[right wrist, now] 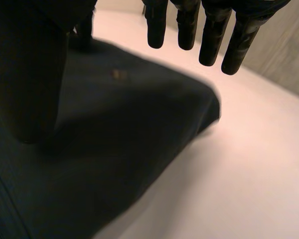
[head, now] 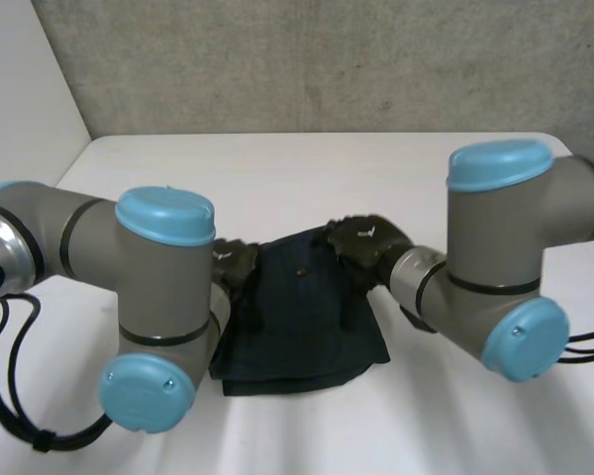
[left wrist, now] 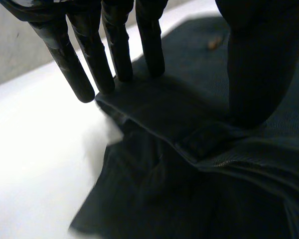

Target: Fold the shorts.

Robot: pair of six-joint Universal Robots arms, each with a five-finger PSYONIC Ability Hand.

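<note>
The dark navy shorts [head: 302,322] lie folded into a compact stack on the white table [head: 307,178] between my two arms. My left hand [head: 234,265] is at the stack's left edge. In the left wrist view its straight fingers [left wrist: 89,55] reach the edge of the top fold of the shorts [left wrist: 189,174], with the thumb apart over the cloth; it is open and grips nothing. My right hand [head: 362,242] is over the stack's far right part. Its fingers [right wrist: 209,35] are straight above the shorts [right wrist: 114,149] and it is open.
A small tan spot [head: 299,269] marks the top layer of the shorts. The table's far edge meets a grey wall [head: 327,59]. Bare white tabletop lies behind the shorts and to the right of them [right wrist: 249,164].
</note>
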